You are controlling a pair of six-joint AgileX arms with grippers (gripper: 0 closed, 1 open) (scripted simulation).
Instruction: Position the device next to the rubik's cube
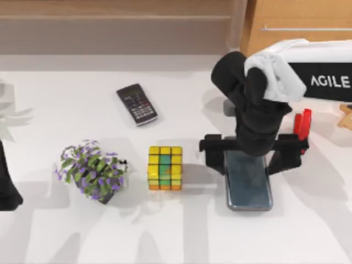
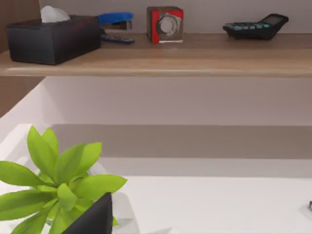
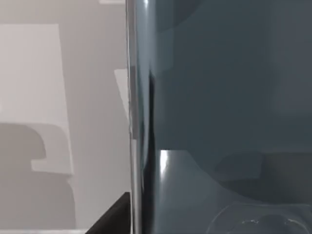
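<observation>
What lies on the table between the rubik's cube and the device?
Nothing: in the top view, bare white table separates the rubik's cube from the device.

Black keypad calculator (image 1: 137, 104) lies flat on the white table (image 1: 66, 93), tilted, at about 11 o'clock from table centre. Potted plant with purple flowers (image 1: 91, 170) stands at about 8 o'clock, well apart from the calculator. Red object (image 1: 302, 123) at 3 o'clock, partly hidden.

Left wrist view: wooden shelf (image 2: 161, 58) carries a black tissue box (image 2: 52, 39), blue stapler (image 2: 116, 24), red-faced block (image 2: 165, 24) and a second calculator (image 2: 256, 27). Green leafy plant (image 2: 58, 185) stands on the table below.
</observation>
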